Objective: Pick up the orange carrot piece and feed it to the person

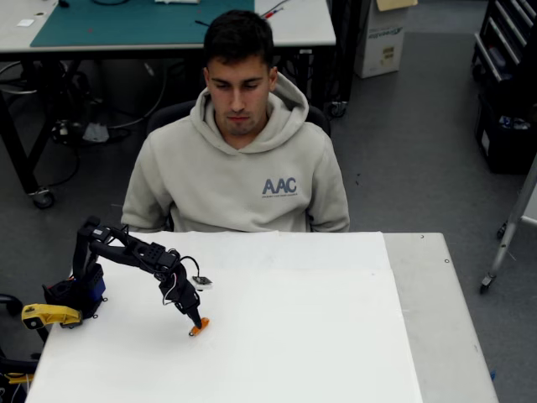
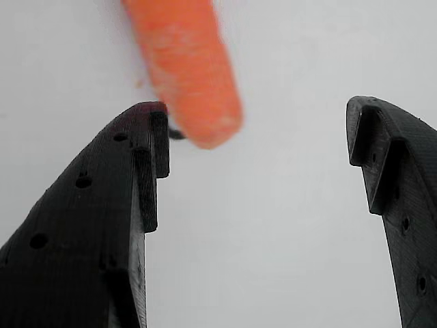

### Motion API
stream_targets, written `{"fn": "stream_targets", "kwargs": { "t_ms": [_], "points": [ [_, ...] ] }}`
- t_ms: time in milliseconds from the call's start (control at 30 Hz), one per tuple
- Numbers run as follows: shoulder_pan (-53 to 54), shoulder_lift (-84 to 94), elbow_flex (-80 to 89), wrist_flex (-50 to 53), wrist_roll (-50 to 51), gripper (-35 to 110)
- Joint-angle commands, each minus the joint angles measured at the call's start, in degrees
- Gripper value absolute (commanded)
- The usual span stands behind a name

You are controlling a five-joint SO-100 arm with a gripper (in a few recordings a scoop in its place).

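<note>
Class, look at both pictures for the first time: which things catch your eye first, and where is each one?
The bright orange carrot piece stands out on the white table, lying at the black end effector, whose jaws are open around its tip. Behind the table sits the person in a beige hoodie, looking down.

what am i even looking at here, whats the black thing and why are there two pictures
The black thing is a small robot arm standing on a white table. One picture is taken from above. The other comes from a camera on the arm's wrist, looking past its two black fingers. That pincer is the gripper; it is open and holds nothing. An orange carrot piece lies on the table next to the left finger in the wrist view. A person in a beige hoodie sits behind the table. A yellow part sits by the arm's base.
</note>
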Motion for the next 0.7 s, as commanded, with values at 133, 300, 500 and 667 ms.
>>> {"fn": "stream_targets", "kwargs": {
  "t_ms": [133, 300, 500, 667],
  "points": [
    [-0.26, 2.02, -4.66, 0.18, -0.62, 20],
    [-0.44, -0.35, -4.66, 0.18, -0.62, 20],
    [-0.09, -3.34, -4.66, -0.26, -0.7, 20],
    [-0.18, -3.34, -4.66, -0.18, -0.79, 20]
  ]
}}
